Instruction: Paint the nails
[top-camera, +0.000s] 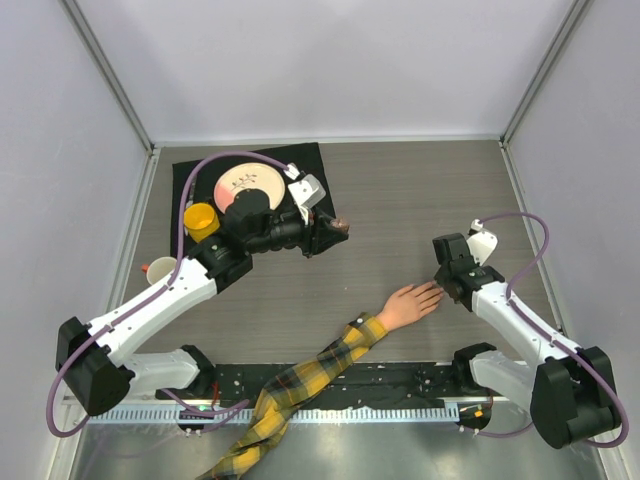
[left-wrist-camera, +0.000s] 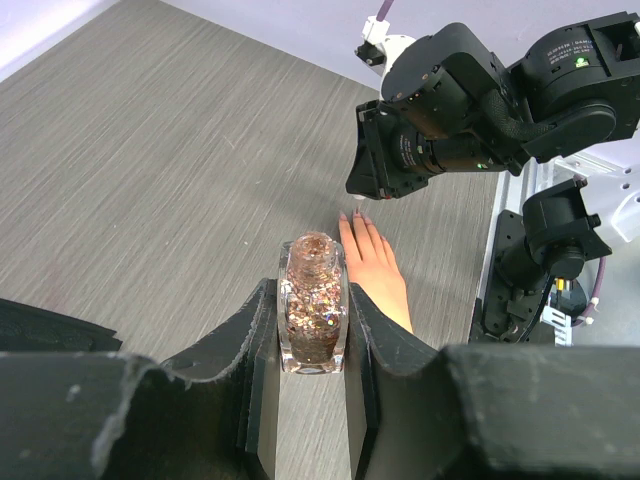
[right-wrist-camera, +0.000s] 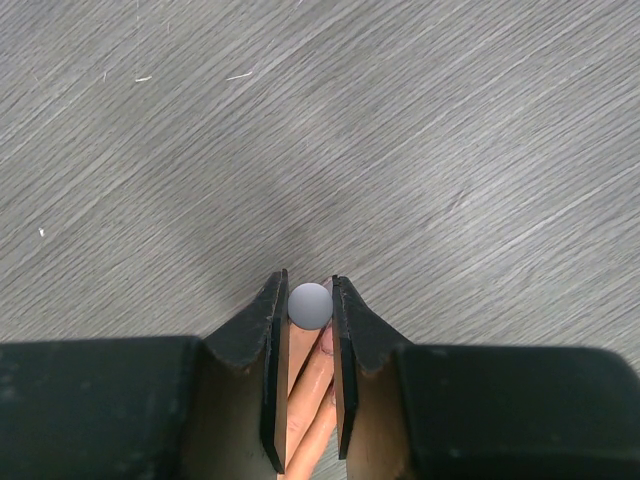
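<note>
Now: my left fingers (left-wrist-camera: 258, 345) clamped on both sides of glitter polish bottle (left-wrist-camera: 312, 315), upright, neck open, no cap. Bottle apart from mannequin hand (top-camera: 408, 303). My right fingers (right-wrist-camera: 272, 345) nearly closed, pinching small grey round cap (right-wrist-camera: 310, 305); anything below cap hidden. Right fingers directly over fingertips; nails (left-wrist-camera: 357, 214) just beneath, contact: cannot tell. Hand flat on surface (top-camera: 400, 190), plaid sleeve (top-camera: 300, 385) running toward near edge.
</note>
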